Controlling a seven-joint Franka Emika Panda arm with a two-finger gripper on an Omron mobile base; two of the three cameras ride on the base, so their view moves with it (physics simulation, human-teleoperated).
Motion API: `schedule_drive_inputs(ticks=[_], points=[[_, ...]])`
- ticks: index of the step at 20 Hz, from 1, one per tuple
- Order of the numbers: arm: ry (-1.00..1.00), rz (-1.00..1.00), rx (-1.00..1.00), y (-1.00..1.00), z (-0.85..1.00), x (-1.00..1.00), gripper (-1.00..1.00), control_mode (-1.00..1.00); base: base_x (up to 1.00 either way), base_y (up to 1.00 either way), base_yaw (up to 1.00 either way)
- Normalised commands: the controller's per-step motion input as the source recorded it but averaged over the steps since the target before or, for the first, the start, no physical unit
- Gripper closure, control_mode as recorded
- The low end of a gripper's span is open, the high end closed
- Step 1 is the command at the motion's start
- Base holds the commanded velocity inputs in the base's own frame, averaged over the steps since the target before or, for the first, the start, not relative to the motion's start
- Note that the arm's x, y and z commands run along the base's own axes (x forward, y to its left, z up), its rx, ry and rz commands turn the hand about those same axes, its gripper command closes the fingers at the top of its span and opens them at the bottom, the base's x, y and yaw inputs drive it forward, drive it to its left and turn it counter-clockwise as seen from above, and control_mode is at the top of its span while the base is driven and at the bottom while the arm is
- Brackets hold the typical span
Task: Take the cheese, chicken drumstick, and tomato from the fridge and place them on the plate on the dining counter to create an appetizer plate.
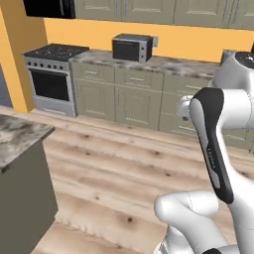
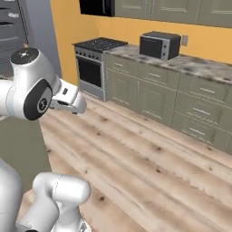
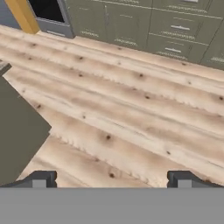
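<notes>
In the hand view my gripper (image 3: 112, 180) is open. Its two dark fingertips (image 3: 43, 179) stand far apart with nothing between them, pointing down at bare wooden floor. The arm is folded up high above the base, with its white hand (image 2: 70, 102) held out over the floor. At the far upper left of the right base view stands the fridge (image 2: 11, 31), dark grey with dark inner shelves showing. The cheese, chicken drumstick, tomato and plate are out of view.
A marble-topped counter block (image 1: 20, 134) with an olive base stands close on the left; I cannot tell if it is the dining counter. Along the back wall run a stove (image 1: 49, 74), olive cabinets (image 1: 134, 99) and a microwave (image 1: 131, 47). Open wooden floor (image 1: 114, 168) lies between.
</notes>
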Motion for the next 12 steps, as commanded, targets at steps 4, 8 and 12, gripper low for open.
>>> schedule_drive_inputs(ticks=[4, 8, 12], points=[[0.00, 0.00, 0.00, 0.00, 0.00, 0.00, -1.00, 1.00, 1.00, -0.12, 0.21], [0.00, 0.00, 0.00, 0.00, 0.00, 0.00, -1.00, 1.00, 1.00, -0.16, 0.21], [0.00, 0.00, 0.00, 0.00, 0.00, 0.00, -1.00, 1.00, 1.00, -0.02, 0.25]])
